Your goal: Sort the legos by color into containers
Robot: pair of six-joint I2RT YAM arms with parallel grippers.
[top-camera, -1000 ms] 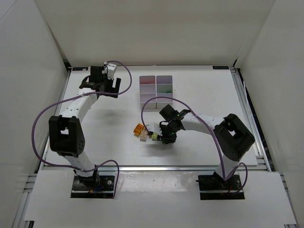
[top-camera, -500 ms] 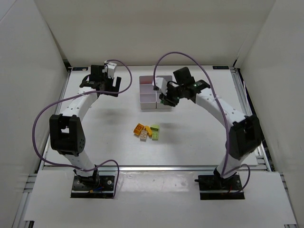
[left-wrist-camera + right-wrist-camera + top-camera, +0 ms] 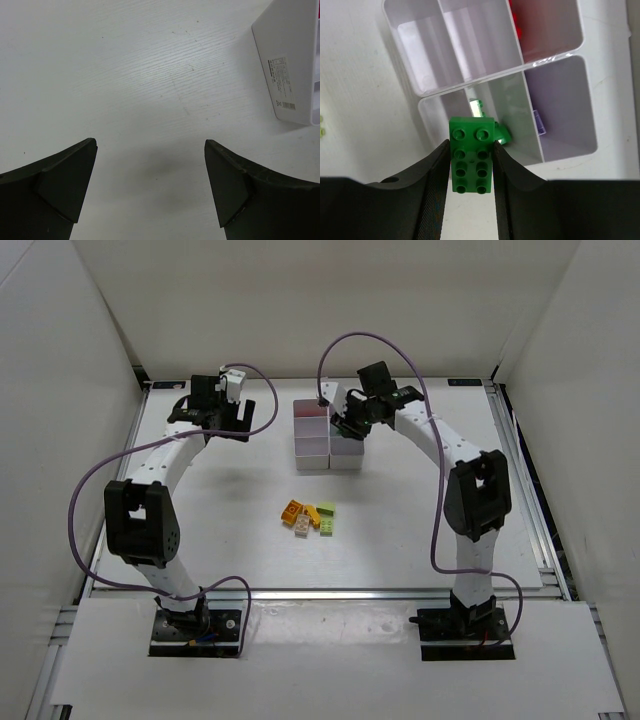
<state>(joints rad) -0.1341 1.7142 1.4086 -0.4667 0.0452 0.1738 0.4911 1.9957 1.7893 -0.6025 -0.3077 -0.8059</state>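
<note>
My right gripper [image 3: 346, 428] is shut on a green lego [image 3: 471, 154] and holds it above the containers [image 3: 328, 436], a block of translucent-white bins at the back middle. In the right wrist view the held brick hangs over the bin [image 3: 445, 107] that holds another green lego [image 3: 503, 135]. The bin beside it holds a purple lego [image 3: 539, 122], and a further bin holds a red one [image 3: 516, 22]. Several loose legos [image 3: 310, 517] in orange, yellow, lime and cream lie in a pile on the table. My left gripper [image 3: 212, 424] is open and empty, left of the containers.
The left wrist view shows bare white table under the open fingers [image 3: 60, 180] and a side wall of the containers [image 3: 292, 60] at the right. White walls surround the table on three sides.
My right arm rose from the lego pile and swung to the back, carrying the green lego over the containers. The left arm has not moved.
</note>
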